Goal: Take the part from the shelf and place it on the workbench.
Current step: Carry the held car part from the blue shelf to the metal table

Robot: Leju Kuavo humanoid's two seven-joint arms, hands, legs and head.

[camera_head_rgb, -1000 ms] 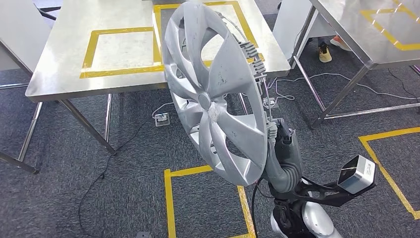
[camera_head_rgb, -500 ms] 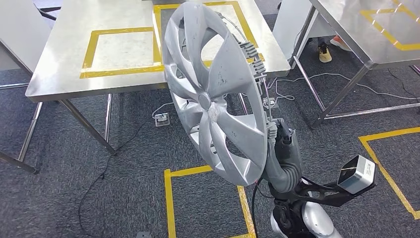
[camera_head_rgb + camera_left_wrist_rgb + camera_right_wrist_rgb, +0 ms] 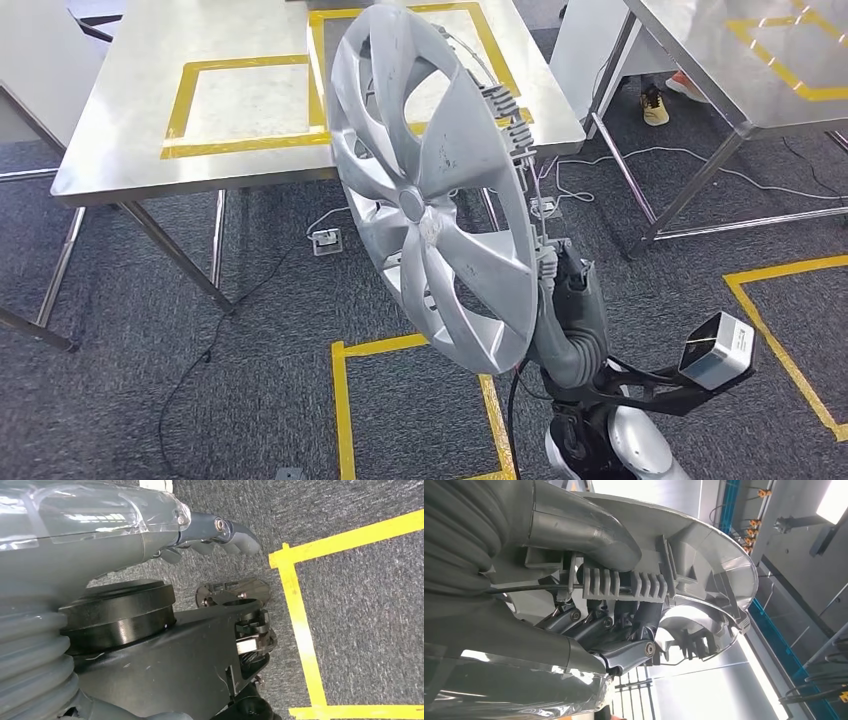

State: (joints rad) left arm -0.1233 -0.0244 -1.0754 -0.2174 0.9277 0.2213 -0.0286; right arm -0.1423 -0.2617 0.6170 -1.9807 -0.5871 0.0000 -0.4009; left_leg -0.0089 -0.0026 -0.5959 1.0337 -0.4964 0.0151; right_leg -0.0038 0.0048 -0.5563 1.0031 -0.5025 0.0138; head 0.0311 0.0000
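Nearest the robot, the right arm rises from the lower edge of the head view, and its right hand (image 3: 565, 285) grips the rim of the wheel cover (image 3: 430, 190) from behind. In the right wrist view the dark fingers (image 3: 624, 630) curl into the ribbed clips on the cover's back while the thumb (image 3: 589, 530) presses on the other side, so the hand is clamped on the wheel cover. The cover is silver, with curved spokes and a round hub, and it is held up in the air, tilted, with its face toward the robot's left.

The left hand (image 3: 215, 535) hangs over the carpet, its fingers open and extended with nothing in them.

Below the cover, the grey carpet (image 3: 250, 380) carries a yellow tape square (image 3: 345, 400), and a cable runs to a floor socket (image 3: 326, 240).

Farther off stands the steel workbench (image 3: 130, 140), marked with a yellow tape outline (image 3: 185, 95); the cover overlaps its near edge in the head view but does not rest on it. A second steel table (image 3: 720, 70) stands to the right, with a person's shoe (image 3: 655, 105) beside its leg.
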